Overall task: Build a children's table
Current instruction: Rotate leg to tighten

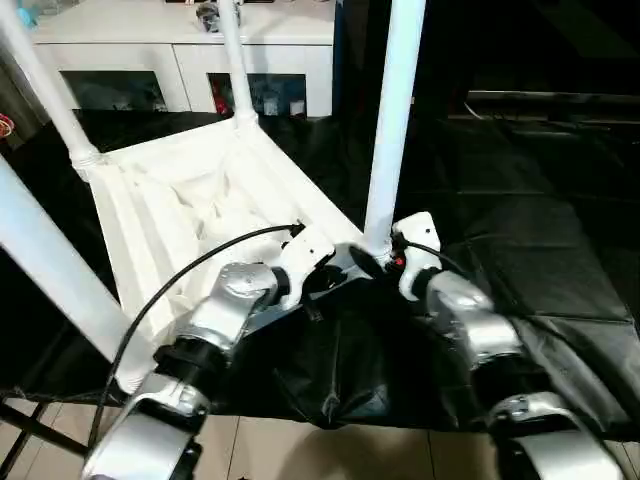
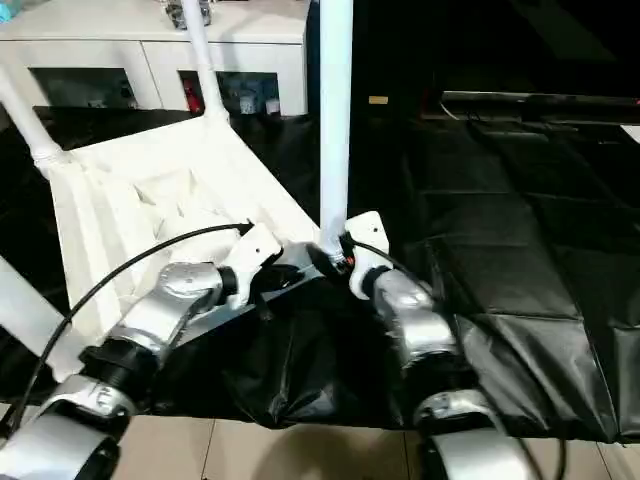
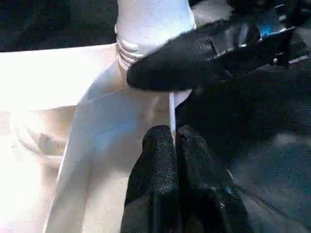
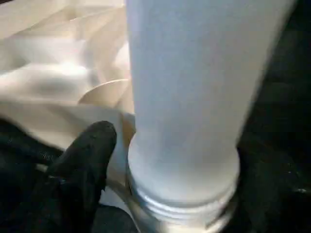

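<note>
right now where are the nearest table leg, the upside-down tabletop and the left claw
nearest table leg (image 1: 392,120), left eye view, middle of the upright tube
tabletop (image 1: 150,215), left eye view, ribbed underside
left claw (image 3: 175,145), left wrist view, tips of the closed fingers at the tabletop's thin rim

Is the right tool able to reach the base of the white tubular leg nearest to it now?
Probably yes. The right tool already sits at the base of the white tubular leg, where it meets the white plastic tabletop; nothing stands between them.

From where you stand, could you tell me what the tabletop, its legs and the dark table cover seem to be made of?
Tabletop: likely white moulded plastic, matte, ribbed underside. Legs: smooth white tubes, probably plastic, threaded at the base. Table cover: black sheet, slight sheen, creased and wrinkled; plastic or coated fabric.
</note>
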